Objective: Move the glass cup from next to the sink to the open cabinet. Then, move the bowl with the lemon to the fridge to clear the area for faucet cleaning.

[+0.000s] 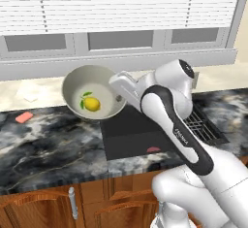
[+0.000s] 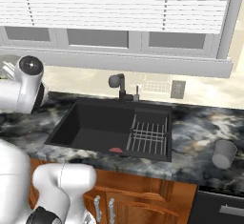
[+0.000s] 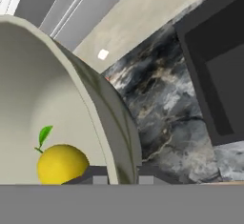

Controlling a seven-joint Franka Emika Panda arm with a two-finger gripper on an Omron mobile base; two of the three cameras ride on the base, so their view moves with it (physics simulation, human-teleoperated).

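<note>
My gripper (image 1: 119,96) is shut on the right rim of the bowl (image 1: 77,89), a wide cream-grey bowl held tilted over the dark marbled counter, just left of the sink (image 1: 140,135). The lemon (image 1: 92,104) lies inside it. In the hand view the bowl's rim (image 3: 114,137) runs between my fingertips (image 3: 100,178), with the lemon (image 3: 62,163) and its green leaf on the left. The glass cup (image 2: 224,154) stands upright on the counter right of the sink (image 2: 95,127). The black faucet (image 2: 116,82) rises behind the basin. The open cabinet and the fridge are out of view.
A wire rack (image 2: 148,137) fills the sink's right half, and a small red item (image 2: 116,149) lies at its front. A pink sponge (image 1: 24,117) sits on the counter to the left. Wooden base cupboards (image 1: 72,203) run below.
</note>
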